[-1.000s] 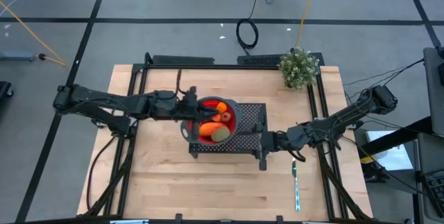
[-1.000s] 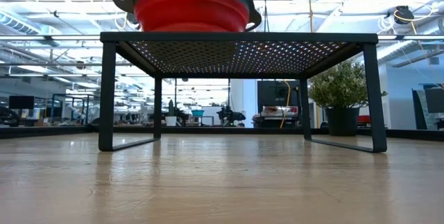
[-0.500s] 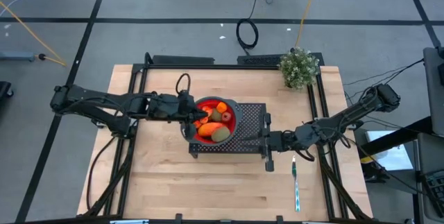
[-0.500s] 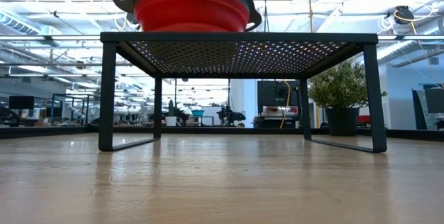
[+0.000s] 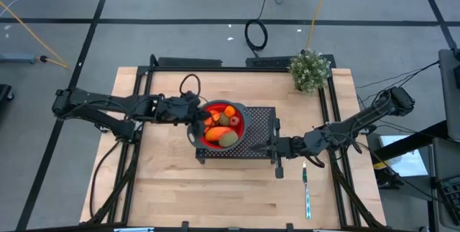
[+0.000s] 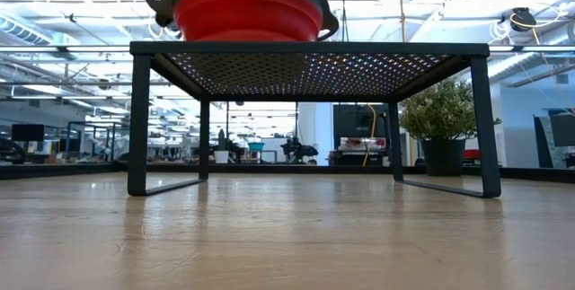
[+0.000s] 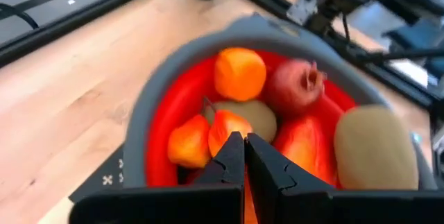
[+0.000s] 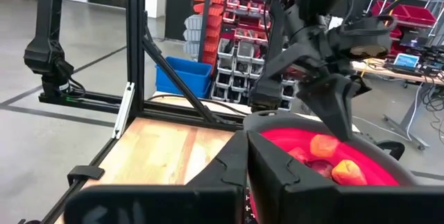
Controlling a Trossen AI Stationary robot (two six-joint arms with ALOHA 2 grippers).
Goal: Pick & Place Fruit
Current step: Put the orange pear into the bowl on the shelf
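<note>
Red collapsible bowl (image 5: 219, 126) on the black perforated rack (image 5: 260, 130) holds all the fruit (image 5: 220, 126) in sight, none lies loose on the wooden table (image 5: 165, 182), so placing looks about finished. Left gripper (image 7: 239, 156) sits at the bowl's rim on the side away from the potted plant (image 5: 310, 70), fingers pressed together, empty; right gripper (image 5: 272, 146) rests at the rack's edge nearest the blue-handled utensil (image 5: 307, 192), fingers together, holding nothing. Bowl rim and rack edge crowd both grippers, with open tabletop beyond for backing out.
</note>
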